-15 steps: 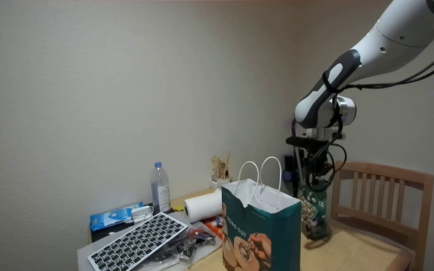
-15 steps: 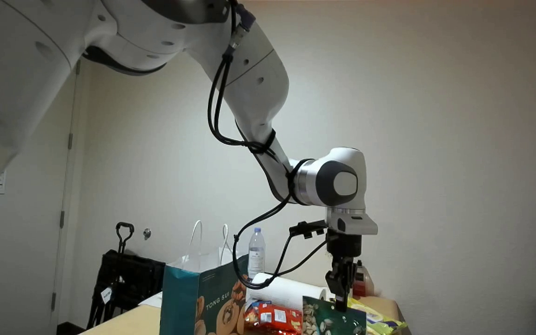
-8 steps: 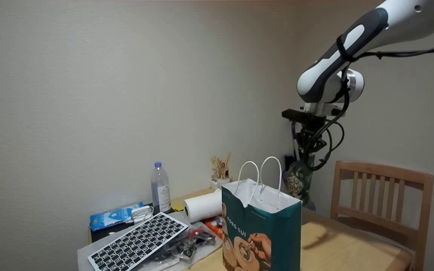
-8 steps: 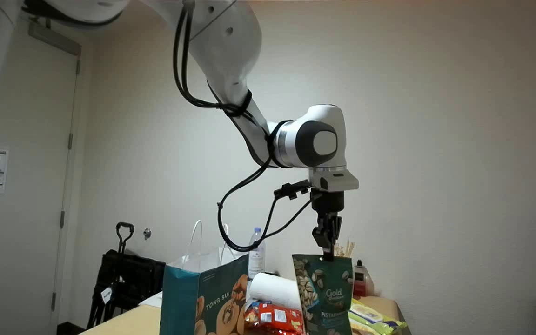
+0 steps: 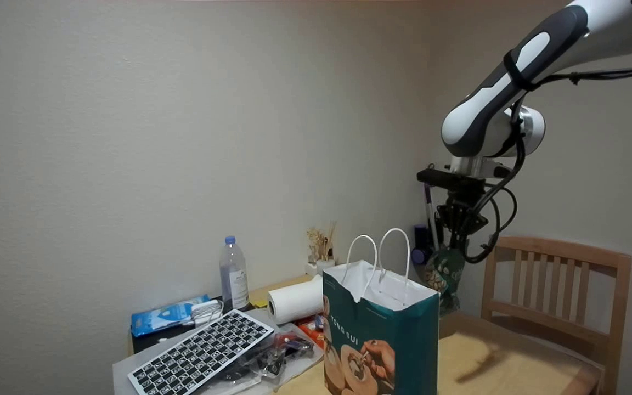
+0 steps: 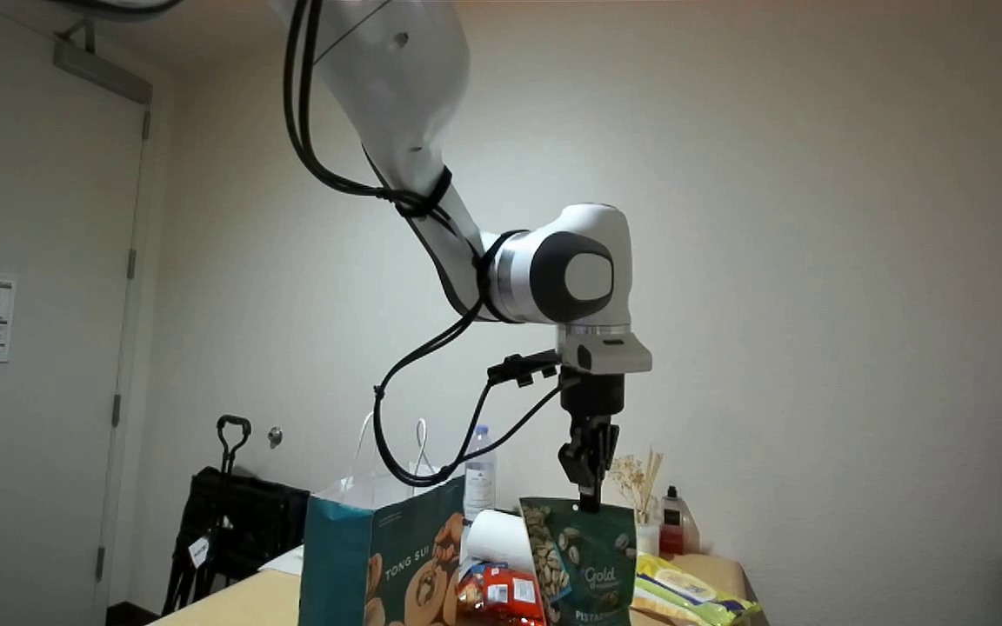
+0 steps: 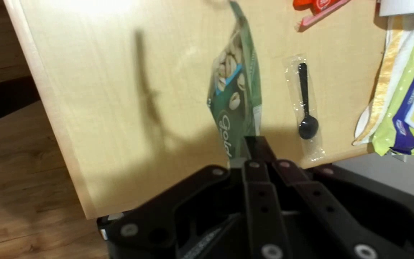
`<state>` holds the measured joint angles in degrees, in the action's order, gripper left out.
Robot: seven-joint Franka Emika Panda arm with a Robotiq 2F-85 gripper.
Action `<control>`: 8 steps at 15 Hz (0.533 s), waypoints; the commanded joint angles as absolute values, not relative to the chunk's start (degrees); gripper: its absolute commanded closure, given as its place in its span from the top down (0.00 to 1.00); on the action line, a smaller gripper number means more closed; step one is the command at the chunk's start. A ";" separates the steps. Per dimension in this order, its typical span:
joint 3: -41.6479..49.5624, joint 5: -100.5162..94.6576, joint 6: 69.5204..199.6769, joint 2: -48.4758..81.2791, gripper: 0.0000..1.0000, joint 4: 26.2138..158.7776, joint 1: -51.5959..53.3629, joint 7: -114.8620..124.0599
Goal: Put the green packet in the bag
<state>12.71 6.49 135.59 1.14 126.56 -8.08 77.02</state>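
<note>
The green packet (image 6: 584, 565) hangs upright from my gripper (image 6: 590, 504), which is shut on its top edge. It also shows in an exterior view (image 5: 446, 277), partly behind the bag, and in the wrist view (image 7: 233, 93), where it hangs above the table. The gripper's fingers (image 7: 256, 145) are closed together at its top. The tall teal bag (image 5: 368, 340) stands upright on the table with its mouth open and white loop handles up. In an exterior view the bag (image 6: 384, 548) stands to the left of the packet, apart from it. The bag is out of the wrist view.
Red snack packs (image 6: 514, 596) and a paper roll (image 5: 295, 299) lie near the bag. A wrapped black spoon (image 7: 306, 100) and a yellow-green wipes pack (image 7: 412, 104) lie on the table (image 7: 95, 108). A bottle (image 5: 233, 274), keyboard (image 5: 201, 354) and wooden chair (image 5: 557, 291) stand around.
My gripper has lifted the packet up off the table, then come down slightly. In an exterior view, packet and gripper have moved left, nearer the bag. The bag has not moved.
</note>
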 commanded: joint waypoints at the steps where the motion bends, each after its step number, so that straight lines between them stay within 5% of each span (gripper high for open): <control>1: 11.86 6.31 135.44 1.38 0.01 126.91 -8.83 76.98; 8: 11.75 6.81 135.76 2.13 0.00 127.06 -8.80 76.41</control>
<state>12.42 6.23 135.53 1.73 127.17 -8.08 77.02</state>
